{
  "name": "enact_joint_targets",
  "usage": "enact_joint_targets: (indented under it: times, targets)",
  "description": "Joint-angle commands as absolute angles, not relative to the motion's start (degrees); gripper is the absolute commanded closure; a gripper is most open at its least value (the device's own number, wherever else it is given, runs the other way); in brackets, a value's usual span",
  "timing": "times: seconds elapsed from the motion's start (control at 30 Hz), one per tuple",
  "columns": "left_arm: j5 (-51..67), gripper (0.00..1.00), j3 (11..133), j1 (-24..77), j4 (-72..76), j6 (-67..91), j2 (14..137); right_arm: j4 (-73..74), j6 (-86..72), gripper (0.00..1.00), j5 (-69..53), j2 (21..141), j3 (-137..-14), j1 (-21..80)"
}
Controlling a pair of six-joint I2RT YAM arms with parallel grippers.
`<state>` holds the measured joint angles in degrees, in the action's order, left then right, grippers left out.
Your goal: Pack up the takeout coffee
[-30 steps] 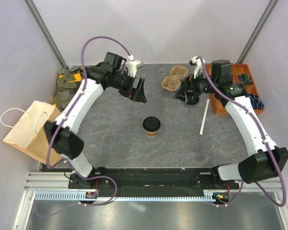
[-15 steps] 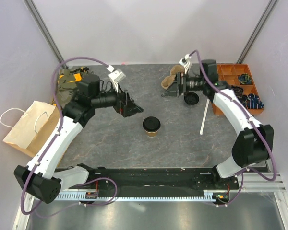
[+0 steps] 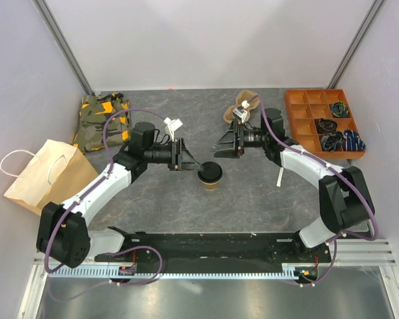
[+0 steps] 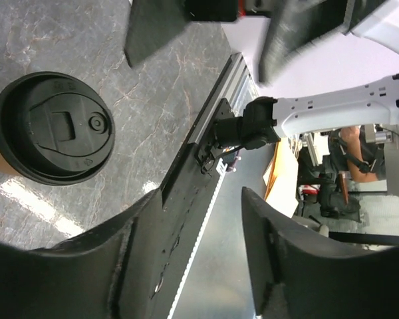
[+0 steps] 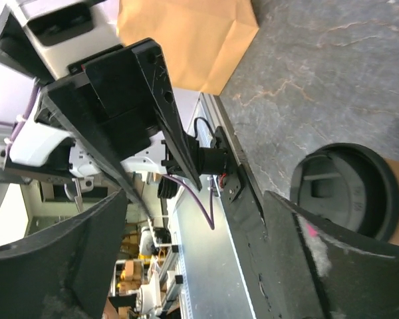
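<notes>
Left gripper [image 3: 191, 165] is seen with its jaws parted and nothing between them, its tips above the level of the takeout coffee's lid; the cup wall is not touched. In the left wrist view the black lid [image 4: 53, 126] lies off to one side of the jaws, not between them. The right gripper [image 3: 221, 147] is likewise spread and empty, hung near the cup on its far side. The cup is stood upright on the desk [image 3: 153, 199], lid on, roughly between the two grippers.

Several risks are judged from this. If the left jaws are lowered and closed as aligned now, the cup may be pushed or clipped by one finger rather than enclosed, and a tapered paper cup is easily tipped. A squeeze near the rim could pop the lid off; too hard a squeeze lower down could crush the wall. With both grippers so near the cup, a collision between them is possible. The moulded carrier [image 3: 248, 100] lies beyond the cup and the paper bag [image 3: 43, 176] well apart from it, so a carry is expected, during which a loose grip could let the cup slip.
</notes>
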<state>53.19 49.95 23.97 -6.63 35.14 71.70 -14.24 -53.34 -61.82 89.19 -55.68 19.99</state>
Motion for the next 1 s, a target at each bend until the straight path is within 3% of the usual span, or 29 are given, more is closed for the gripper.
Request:
enact_joint_targets:
  times: [0.0, 0.03, 0.23, 0.4, 0.97]
  targets:
    - [56.07, 0.53, 48.25, 23.82, -0.44, 40.16, 73.56, -18.19, -55.98, 0.16, -61.17, 90.53, -54.41, 22.06]
    - [56.34, 0.56, 48.08, 23.91, -0.27, 40.51, 73.91, -18.19, -56.16, 0.25, -61.00, 90.70, -54.06, 22.58]
    - [56.42, 0.74, 46.32, 23.91, 4.47, 42.80, 76.54, -18.19, -56.43, 0.56, -60.21, 91.40, -51.51, 23.29]
    - [55.90, 0.82, 46.14, 24.43, 5.97, 43.50, 79.01, -18.37, -56.16, 0.73, -60.12, 92.98, -50.98, 23.29]
    - [53.88, 0.85, 46.58, 25.05, 8.09, 44.56, 84.90, -13.27, -48.69, 0.83, -60.65, 100.28, -52.56, 23.47]
